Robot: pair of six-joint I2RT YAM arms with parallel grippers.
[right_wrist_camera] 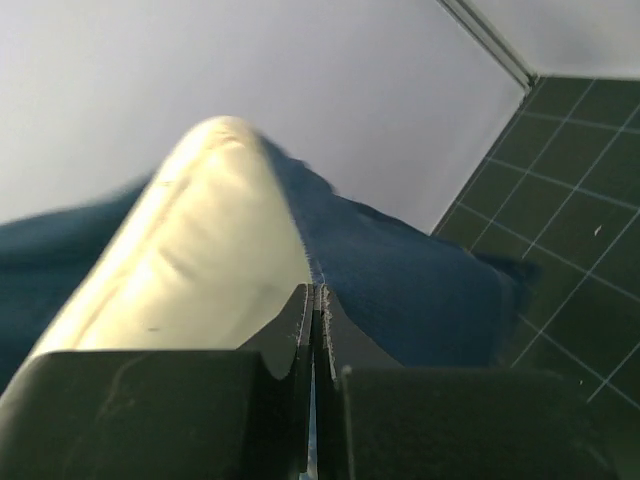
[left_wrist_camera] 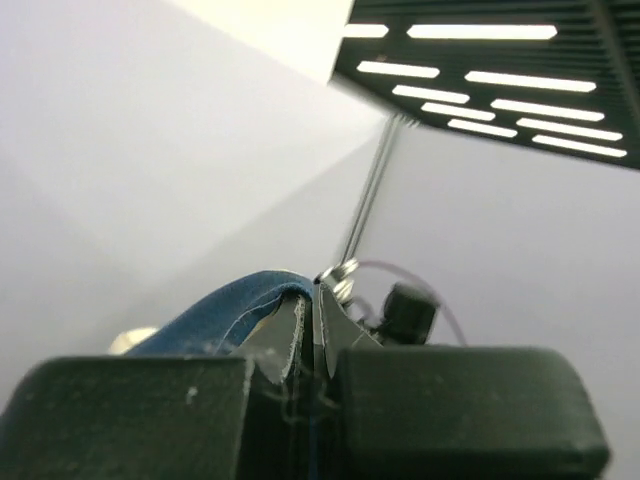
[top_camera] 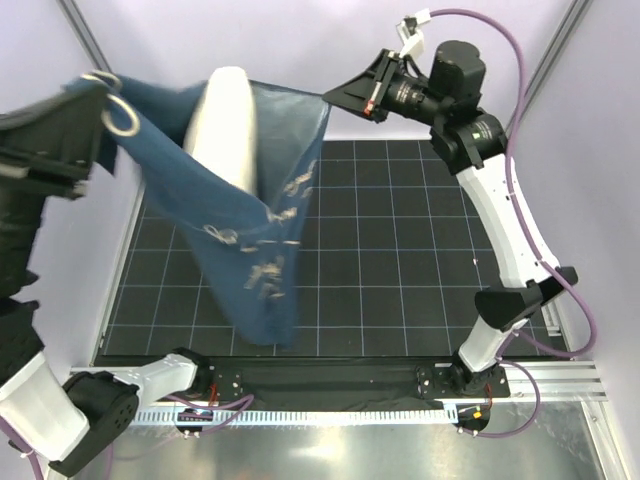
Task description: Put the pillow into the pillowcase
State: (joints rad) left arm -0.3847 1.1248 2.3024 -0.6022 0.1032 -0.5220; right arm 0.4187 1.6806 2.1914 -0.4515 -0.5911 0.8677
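Note:
The navy pillowcase (top_camera: pixel 255 220) hangs in the air above the table, stretched between both grippers with its open mouth upward. The cream-white pillow (top_camera: pixel 222 125) stands inside it, its top end sticking out of the mouth. My left gripper (top_camera: pixel 92 105) is shut on the left corner of the pillowcase rim (left_wrist_camera: pixel 225 310). My right gripper (top_camera: pixel 330 98) is shut on the right corner of the rim (right_wrist_camera: pixel 400 280), with the pillow (right_wrist_camera: pixel 190 270) just left of its fingers. The closed bottom of the case hangs down near the front of the mat.
A black gridded mat (top_camera: pixel 400 250) covers the table under the hanging case. White walls stand at the back and left. A metal rail (top_camera: pixel 350 410) with the arm bases runs along the near edge.

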